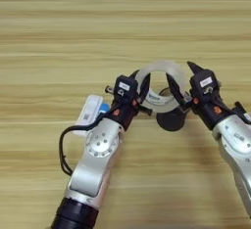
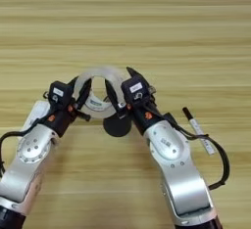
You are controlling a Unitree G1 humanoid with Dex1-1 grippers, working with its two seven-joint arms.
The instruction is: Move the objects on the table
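We saw a matt, grained wooden worktop (image 1: 59, 22), a frosted translucent plastic tape ring (image 1: 171, 71) with a paper label, and matt black fingers (image 1: 172, 87) on satin silver metal arms.

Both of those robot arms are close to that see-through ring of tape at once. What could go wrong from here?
The wide ring of clear tape is held by the left gripper, and the right gripper is opening to let go. If the right one catches it, it may twist or slip out. Just below it sits a dark round cup; a dropped ring could knock it. A black-and-white pen lies close beside the right arm, and a white box beside the left arm, so either could be swept aside.
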